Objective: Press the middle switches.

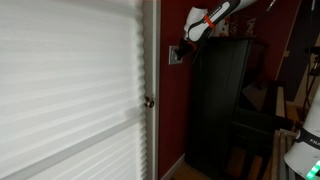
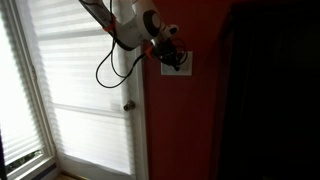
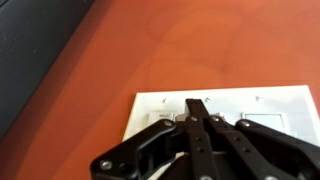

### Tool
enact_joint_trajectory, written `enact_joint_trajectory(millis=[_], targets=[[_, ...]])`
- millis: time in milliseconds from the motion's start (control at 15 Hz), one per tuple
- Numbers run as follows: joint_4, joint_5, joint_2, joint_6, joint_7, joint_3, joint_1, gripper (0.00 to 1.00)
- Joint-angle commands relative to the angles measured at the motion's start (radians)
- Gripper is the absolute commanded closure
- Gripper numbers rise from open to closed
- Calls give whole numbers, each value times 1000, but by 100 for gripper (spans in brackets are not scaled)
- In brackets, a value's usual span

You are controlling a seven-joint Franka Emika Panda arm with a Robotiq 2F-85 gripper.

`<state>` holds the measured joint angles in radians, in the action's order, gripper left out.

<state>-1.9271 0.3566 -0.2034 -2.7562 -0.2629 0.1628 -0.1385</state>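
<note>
A pale grey-white switch plate (image 3: pixel 225 105) sits on the red-brown wall; it also shows in both exterior views (image 1: pixel 176 56) (image 2: pixel 186 66). In the wrist view my gripper (image 3: pixel 198 118) is shut, its black fingers pressed together, with the tips against the middle of the plate, over the central switches. The middle switches are hidden behind the fingers. One rocker shows to the left of the fingers (image 3: pixel 162 121) and another to the right (image 3: pixel 262 124). In the exterior views the gripper (image 1: pixel 186 47) (image 2: pixel 172 57) is at the plate.
A white door with blinds (image 1: pixel 70 90) and a round metal knob (image 1: pixel 149 101) (image 2: pixel 129 105) stands beside the wall. A tall dark piano (image 1: pixel 222 105) stands close to the plate. A loose cable (image 2: pixel 108 65) hangs from the arm.
</note>
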Motion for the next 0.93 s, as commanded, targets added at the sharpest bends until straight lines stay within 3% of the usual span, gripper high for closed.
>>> enact_joint_trajectory(millis=[0,333,533,733,867], targets=[[38,-55,-23,47,66,8,7,100],[-4,-259,80,333,297,-44,-13,100],[-26,-258,164,496,325,-30,-6,100],[-69,-234,278,587,315,-23,-5,99],[-111,-235,368,605,304,-19,-7,73]])
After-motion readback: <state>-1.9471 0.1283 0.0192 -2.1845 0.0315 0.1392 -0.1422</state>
